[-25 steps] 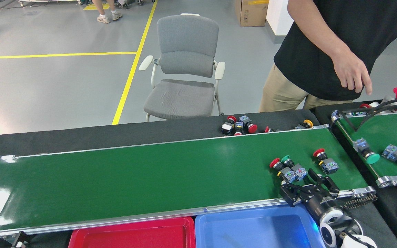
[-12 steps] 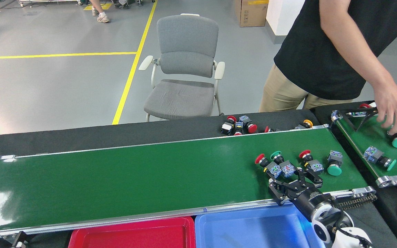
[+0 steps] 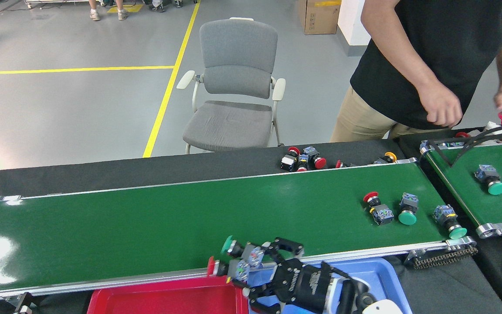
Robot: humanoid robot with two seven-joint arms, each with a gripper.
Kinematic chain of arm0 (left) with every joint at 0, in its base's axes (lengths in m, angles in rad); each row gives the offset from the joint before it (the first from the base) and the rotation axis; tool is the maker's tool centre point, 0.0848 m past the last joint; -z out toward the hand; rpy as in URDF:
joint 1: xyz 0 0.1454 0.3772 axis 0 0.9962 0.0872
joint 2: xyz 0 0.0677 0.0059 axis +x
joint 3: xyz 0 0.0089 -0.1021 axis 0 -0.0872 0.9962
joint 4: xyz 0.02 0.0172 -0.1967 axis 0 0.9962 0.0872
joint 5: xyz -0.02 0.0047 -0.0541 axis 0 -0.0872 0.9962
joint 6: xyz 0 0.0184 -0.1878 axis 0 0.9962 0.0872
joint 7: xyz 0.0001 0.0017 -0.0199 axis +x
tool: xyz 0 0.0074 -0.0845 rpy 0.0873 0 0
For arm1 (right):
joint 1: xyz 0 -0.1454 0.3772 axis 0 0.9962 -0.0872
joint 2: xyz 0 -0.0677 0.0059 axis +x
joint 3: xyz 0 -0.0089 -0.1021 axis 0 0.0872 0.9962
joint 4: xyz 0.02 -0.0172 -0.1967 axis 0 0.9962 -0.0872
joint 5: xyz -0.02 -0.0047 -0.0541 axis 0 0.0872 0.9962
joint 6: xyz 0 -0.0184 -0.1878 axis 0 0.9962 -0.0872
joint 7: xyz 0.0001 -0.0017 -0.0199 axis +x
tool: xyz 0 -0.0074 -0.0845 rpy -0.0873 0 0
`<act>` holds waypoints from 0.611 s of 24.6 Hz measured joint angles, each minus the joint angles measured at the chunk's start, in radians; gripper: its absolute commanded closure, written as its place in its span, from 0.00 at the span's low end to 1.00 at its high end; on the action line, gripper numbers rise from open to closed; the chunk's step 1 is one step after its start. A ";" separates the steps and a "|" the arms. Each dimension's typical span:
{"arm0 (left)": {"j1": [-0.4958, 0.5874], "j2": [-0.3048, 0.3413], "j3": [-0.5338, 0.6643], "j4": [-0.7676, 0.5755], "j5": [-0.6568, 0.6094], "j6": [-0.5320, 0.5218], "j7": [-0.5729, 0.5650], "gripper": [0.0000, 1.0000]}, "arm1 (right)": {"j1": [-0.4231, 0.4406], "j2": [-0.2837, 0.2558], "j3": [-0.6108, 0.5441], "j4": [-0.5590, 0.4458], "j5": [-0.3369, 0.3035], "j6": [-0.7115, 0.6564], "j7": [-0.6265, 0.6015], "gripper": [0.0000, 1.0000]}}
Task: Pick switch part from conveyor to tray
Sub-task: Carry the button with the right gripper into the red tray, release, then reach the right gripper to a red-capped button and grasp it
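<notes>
The conveyor [image 3: 146, 222] is the long glossy green belt across the middle. My right gripper [image 3: 256, 267] lies at the belt's near rail, pointing left, and is shut on two switch parts held side by side. One has a green cap [image 3: 228, 245] and the other a red cap [image 3: 211, 266]. The pair hangs over the rail, just above the seam between the red tray [image 3: 168, 298] and the blue tray [image 3: 381, 272]. My left gripper's fingertips show at the bottom left edge.
Three more switch parts lie on the belt's right end: red-capped [image 3: 377, 209], green-capped [image 3: 407, 209] and green-capped [image 3: 449, 221]. Several lie on the black cloth [image 3: 302, 159] behind. A shorter green belt [image 3: 473, 196] stands at right. A person [image 3: 434, 65] stands behind it; a grey chair [image 3: 233, 87] stands beyond.
My right gripper closed on the two left switch parts and carried them left and toward the near rail. The other parts rode leftward on the belt. The person's hands drew back.
</notes>
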 measured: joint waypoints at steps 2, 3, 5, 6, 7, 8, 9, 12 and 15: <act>-0.002 0.000 0.000 -0.002 0.000 0.000 -0.001 0.00 | 0.000 0.001 0.001 0.000 0.001 0.000 0.000 0.00; -0.002 0.000 0.000 -0.002 0.000 0.000 -0.001 0.00 | 0.000 0.002 0.000 0.000 0.000 0.000 0.000 0.00; -0.002 0.000 0.000 -0.002 0.000 0.000 -0.001 0.00 | 0.002 0.005 -0.015 -0.002 -0.004 0.000 -0.001 0.00; 0.000 0.000 0.000 -0.003 0.000 0.000 -0.001 0.00 | 0.011 0.005 -0.042 -0.007 -0.006 0.000 -0.001 0.00; 0.004 0.000 0.000 -0.003 0.000 0.000 -0.001 0.00 | 0.029 0.005 -0.076 -0.016 -0.008 -0.004 -0.001 0.00; 0.009 0.000 0.001 -0.003 0.000 0.000 -0.001 0.00 | 0.065 0.005 -0.136 -0.038 -0.008 0.002 -0.001 0.00; 0.012 0.000 0.002 -0.001 0.000 0.000 -0.002 0.00 | 0.109 0.005 -0.196 -0.067 -0.008 0.038 -0.001 0.00; 0.015 0.000 0.002 0.000 0.000 0.000 -0.002 0.00 | 0.276 0.024 -0.396 -0.179 -0.010 0.253 -0.004 0.00; 0.016 0.000 0.002 0.000 0.000 0.000 -0.002 0.00 | 0.369 0.064 -0.480 -0.218 -0.011 0.507 -0.052 0.00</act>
